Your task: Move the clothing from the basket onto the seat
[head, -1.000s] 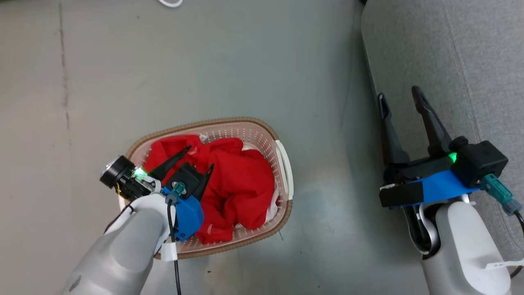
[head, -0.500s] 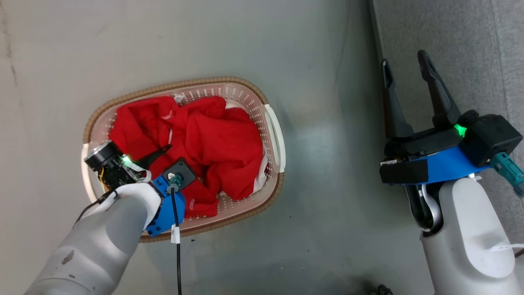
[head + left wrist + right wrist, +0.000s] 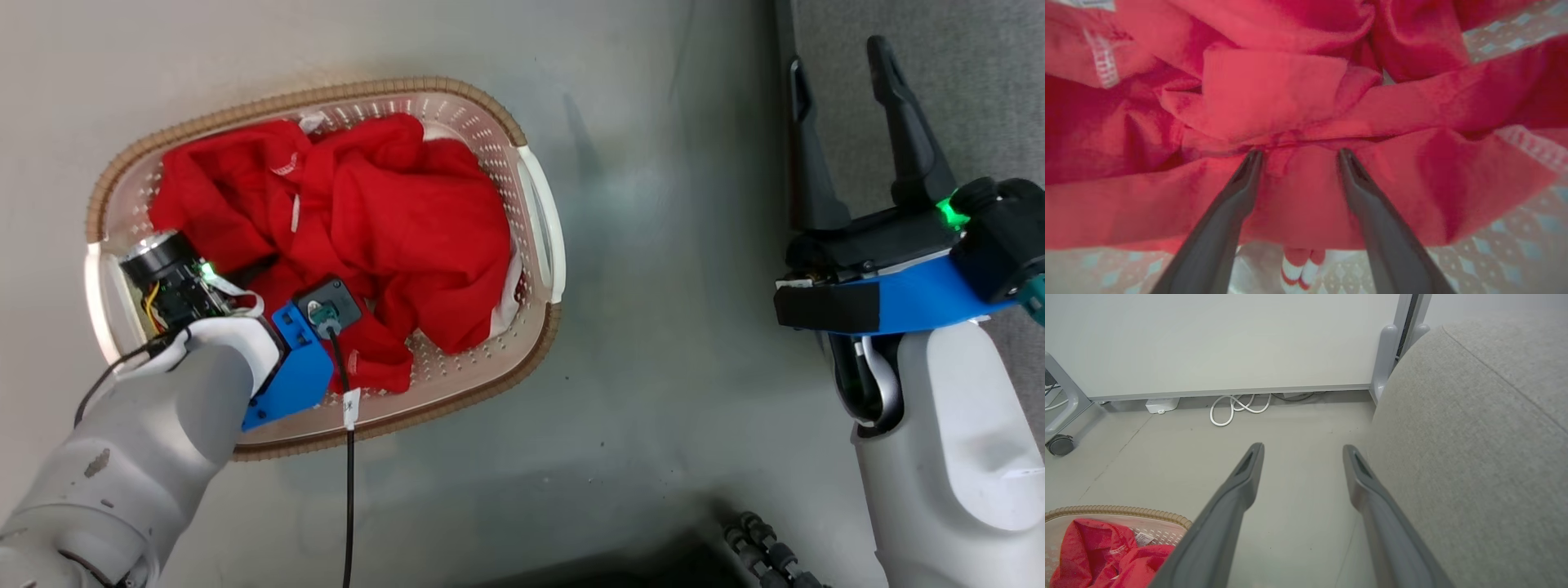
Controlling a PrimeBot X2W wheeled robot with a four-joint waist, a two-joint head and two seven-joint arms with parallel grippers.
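The cream perforated basket (image 3: pixel 326 88) with a brown rim stands on the floor, holding the red clothing (image 3: pixel 392 212) in a crumpled heap. My left arm (image 3: pixel 302 367) reaches down into its near-left part, and the wrist hides the fingers in the head view. In the left wrist view my left gripper (image 3: pixel 1298 153) is open, its tips pressed against a red fold of the clothing (image 3: pixel 1274 90), nothing clamped. My right gripper (image 3: pixel 839 55) hangs open and empty beside the grey seat (image 3: pixel 980 73); it (image 3: pixel 1302 450) points along the floor, with the seat (image 3: pixel 1474 428) to its right.
A white cable loop (image 3: pixel 1237 408) and a small white box (image 3: pixel 1161 404) lie at the foot of a pale wall panel. A caster (image 3: pixel 1059 445) sits at far left. A black roller wheel stands on the grey floor near me.
The head camera has moved down and closer to the basket. My left gripper has sunk deeper into the clothing, its fingers now hidden under the wrist. The right gripper stays open.
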